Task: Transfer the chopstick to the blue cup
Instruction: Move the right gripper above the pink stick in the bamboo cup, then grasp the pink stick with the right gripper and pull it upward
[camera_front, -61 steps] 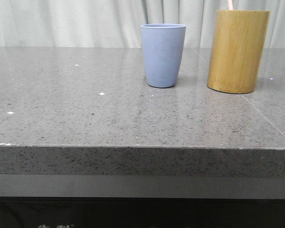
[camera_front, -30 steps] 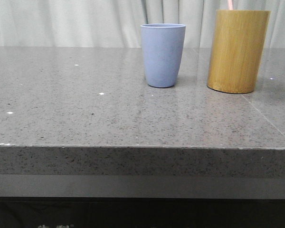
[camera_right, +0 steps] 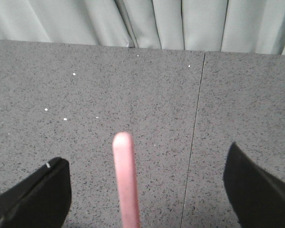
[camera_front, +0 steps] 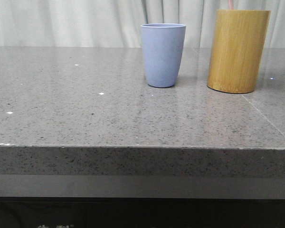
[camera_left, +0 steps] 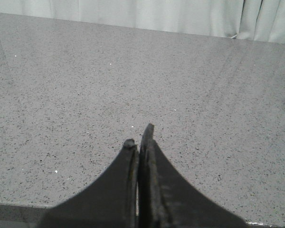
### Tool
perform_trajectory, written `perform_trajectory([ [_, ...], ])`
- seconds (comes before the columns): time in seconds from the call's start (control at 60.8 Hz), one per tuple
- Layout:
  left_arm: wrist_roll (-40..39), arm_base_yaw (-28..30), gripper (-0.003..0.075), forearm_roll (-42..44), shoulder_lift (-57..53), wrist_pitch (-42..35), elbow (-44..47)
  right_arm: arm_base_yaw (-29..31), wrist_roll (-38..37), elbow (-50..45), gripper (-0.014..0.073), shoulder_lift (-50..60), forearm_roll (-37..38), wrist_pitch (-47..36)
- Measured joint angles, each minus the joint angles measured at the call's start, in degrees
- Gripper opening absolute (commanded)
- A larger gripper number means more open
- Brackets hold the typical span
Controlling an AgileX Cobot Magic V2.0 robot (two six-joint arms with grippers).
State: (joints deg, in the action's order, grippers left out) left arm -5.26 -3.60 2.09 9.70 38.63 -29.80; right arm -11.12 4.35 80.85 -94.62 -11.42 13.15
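The blue cup (camera_front: 163, 54) stands upright on the grey stone table, left of the taller bamboo holder (camera_front: 237, 51). A pale pink chopstick tip (camera_front: 230, 4) sticks up from the holder at the frame's top edge. In the right wrist view a pink chopstick (camera_right: 126, 180) stands between the wide-open fingers of my right gripper (camera_right: 147, 190), touching neither. My left gripper (camera_left: 138, 140) is shut and empty over bare tabletop. Neither gripper shows in the front view.
The grey speckled table (camera_front: 85, 109) ends in a front edge near the camera. White curtains (camera_front: 66, 21) hang behind it. A seam (camera_right: 195, 118) runs through the stone slab in the right wrist view.
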Motion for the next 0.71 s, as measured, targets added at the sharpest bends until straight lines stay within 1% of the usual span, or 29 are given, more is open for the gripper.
perform_trajectory([
  [0.066, 0.0, 0.0, -0.0018, 0.0, 0.0, 0.0, 0.0, 0.0, 0.0, 0.8, 0.0650, -1.3, 0.0, 0.1],
  [0.132, 0.0, 0.0, -0.0018, 0.0, 0.0, 0.0, 0.0, 0.0, 0.0, 0.9, 0.0599, -2.1, 0.1, 0.2],
  [0.197, 0.0, 0.0, -0.0018, 0.0, 0.0, 0.0, 0.0, 0.0, 0.0, 0.9, 0.0505, -2.2, 0.1, 0.3],
  [0.263, 0.0, 0.0, -0.0018, 0.0, 0.0, 0.0, 0.0, 0.0, 0.0, 0.9, 0.0379, -2.2, 0.1, 0.3],
  [0.28, 0.0, 0.0, -0.0018, 0.0, 0.0, 0.0, 0.0, 0.0, 0.0, 0.9, 0.0333, -2.2, 0.1, 0.3],
  [0.362, 0.0, 0.0, -0.0018, 0.0, 0.0, 0.0, 0.0, 0.0, 0.0, 1.0, 0.0166, -2.2, 0.1, 0.3],
  [0.477, 0.0, 0.0, -0.0018, 0.0, 0.0, 0.0, 0.0, 0.0, 0.0, 1.0, 0.0005, -2.2, 0.1, 0.3],
  [0.576, 0.0, 0.0, -0.0018, 0.0, 0.0, 0.0, 0.0, 0.0, 0.0, 1.0, -0.0066, -2.2, 0.1, 0.3],
  [0.707, 0.0, 0.0, -0.0018, 0.0, 0.0, 0.0, 0.0, 0.0, 0.0, 1.0, -0.0068, -2.0, 0.2, 0.3],
])
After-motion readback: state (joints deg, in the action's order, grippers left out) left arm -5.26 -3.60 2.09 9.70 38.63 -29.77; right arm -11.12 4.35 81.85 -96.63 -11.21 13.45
